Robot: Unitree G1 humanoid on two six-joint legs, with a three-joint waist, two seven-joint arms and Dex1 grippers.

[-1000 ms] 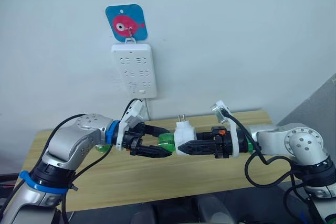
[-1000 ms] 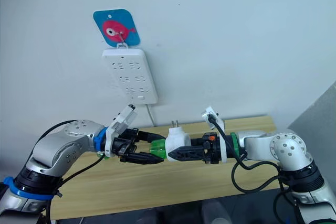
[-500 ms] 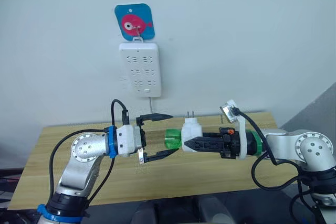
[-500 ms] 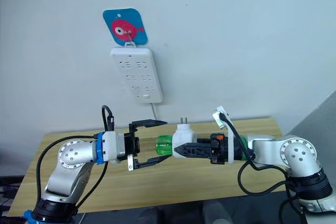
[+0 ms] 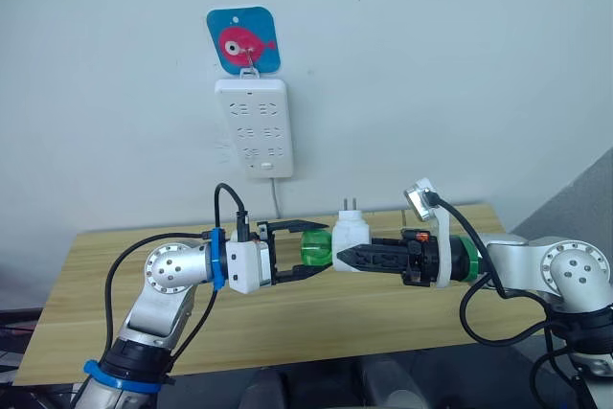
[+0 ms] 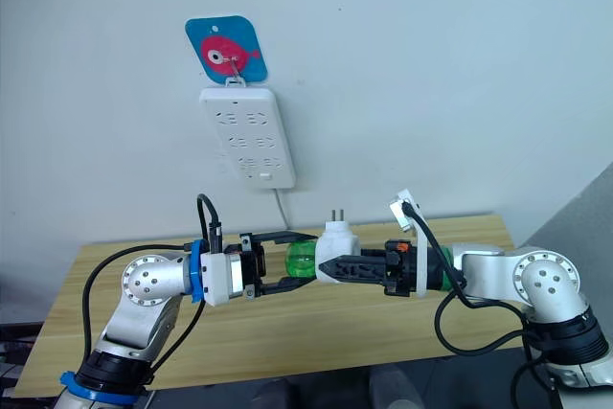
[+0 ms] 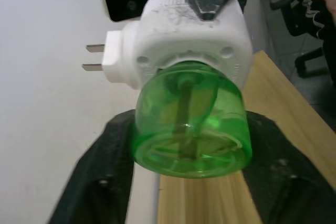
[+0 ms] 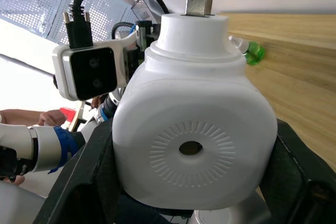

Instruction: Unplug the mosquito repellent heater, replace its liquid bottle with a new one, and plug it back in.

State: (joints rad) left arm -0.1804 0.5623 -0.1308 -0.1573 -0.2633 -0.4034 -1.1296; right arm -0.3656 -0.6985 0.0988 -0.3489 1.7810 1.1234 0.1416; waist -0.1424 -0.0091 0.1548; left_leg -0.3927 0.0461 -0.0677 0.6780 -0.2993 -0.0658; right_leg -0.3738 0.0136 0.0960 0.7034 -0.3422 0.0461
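The mosquito repellent heater [image 5: 351, 233] is clamped by the right gripper [image 5: 347, 258]; the left gripper [image 5: 312, 248], fingers apart, apparently untouched, flanks its green bottle [image 7: 191, 124], whose inner wick is revealed by the left wrist view.

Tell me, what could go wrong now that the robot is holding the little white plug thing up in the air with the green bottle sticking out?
The right gripper holds the mosquito repellent heater above the wooden table. The left gripper is open around the green bottle, not yet squeezing it.

1. If the left fingers close off-centre, the round bottle might slip out.
2. Twisting the bottle could turn the heater in the right gripper's hold.
3. A freed bottle might drop onto the table.
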